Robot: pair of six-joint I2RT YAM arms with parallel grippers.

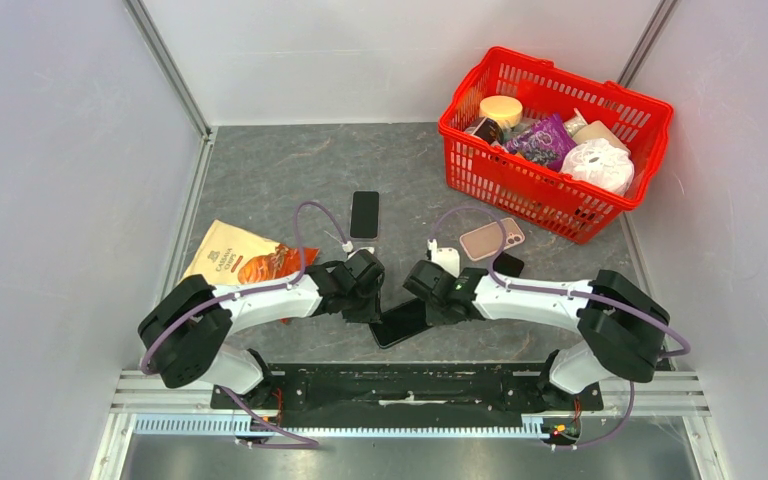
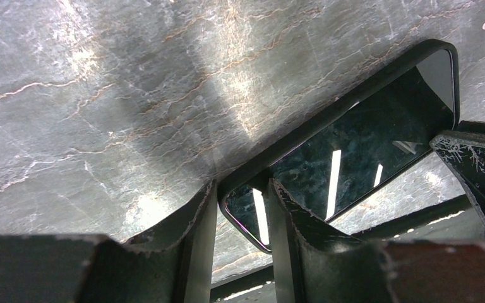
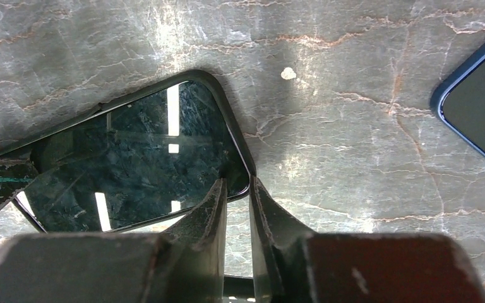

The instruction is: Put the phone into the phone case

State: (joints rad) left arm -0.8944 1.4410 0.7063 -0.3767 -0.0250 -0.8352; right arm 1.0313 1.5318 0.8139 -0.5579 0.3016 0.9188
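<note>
Both arms meet at the near edge of the table (image 1: 290,180). The phone (image 1: 400,322) is between them, pinched at opposite ends.

Left end effector (image 2: 241,189): narrow, fingers either side of one corner of the phone (image 2: 353,151). Right end effector (image 3: 237,183): nearly closed, nipping the corner of the phone (image 3: 139,151) at its other end.

There's a dark raised rim all round the glass. It could be the case, but I can't tell if it's fully seated.

Risks:
- Both grips are on corners only, with little pad contact. Any pull or twist between the arms could pop one corner free and the phone would swing on the other.
- If the arms squeeze towards each other, the rim could bow and a seated corner could lift out.
- The glossy glass looks slippery.
- The phone sits just beside the base rail. If it drops there, it may slide off the table.

Room:
- Open table ahead of both wrists.
- Second phone (image 1: 364,214) near, further out. Pink case-like item (image 1: 492,239) just beyond the right wrist.
- Snack bag (image 1: 240,262) beside the left forearm, red basket (image 1: 600,95) well apart.
- Walls close on both sides, so I'd move away from the bases, not sideways.
</note>
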